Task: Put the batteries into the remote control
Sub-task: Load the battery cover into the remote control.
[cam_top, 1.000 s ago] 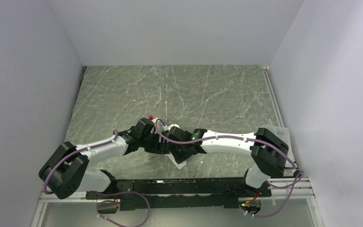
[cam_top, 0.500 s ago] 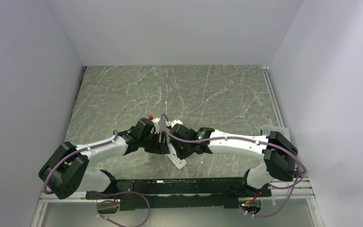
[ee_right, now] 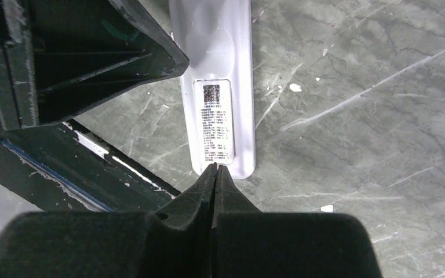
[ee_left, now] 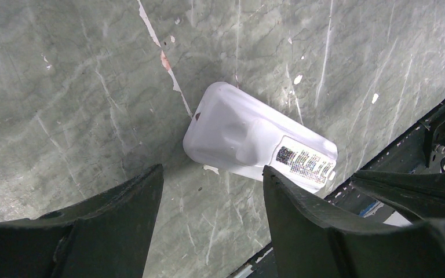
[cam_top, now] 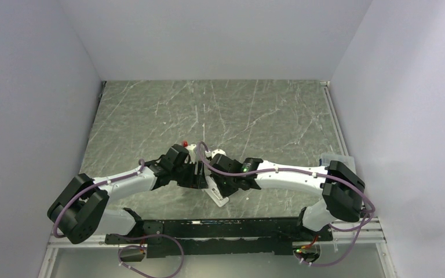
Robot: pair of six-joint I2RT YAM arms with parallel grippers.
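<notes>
I note the remote (ee_left: 249, 139) lying label-up on the table (cam_top: 255, 110) near its front edge; my left gripper (ee_left: 211, 171) hangs over it, fingers spread with nothing between them, while my right gripper (ee_right: 215, 169) is pinched fully closed on nothing, tips at the remote's labelled end.

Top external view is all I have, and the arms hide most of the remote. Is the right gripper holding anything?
Observer: No. The right wrist view shows the right gripper shut on nothing, its tips at the labelled end of the remote.
Operator: And the left one?
Observer: The left gripper is open. The remote lies flat on the table ahead of it, not between its jaws.
</notes>
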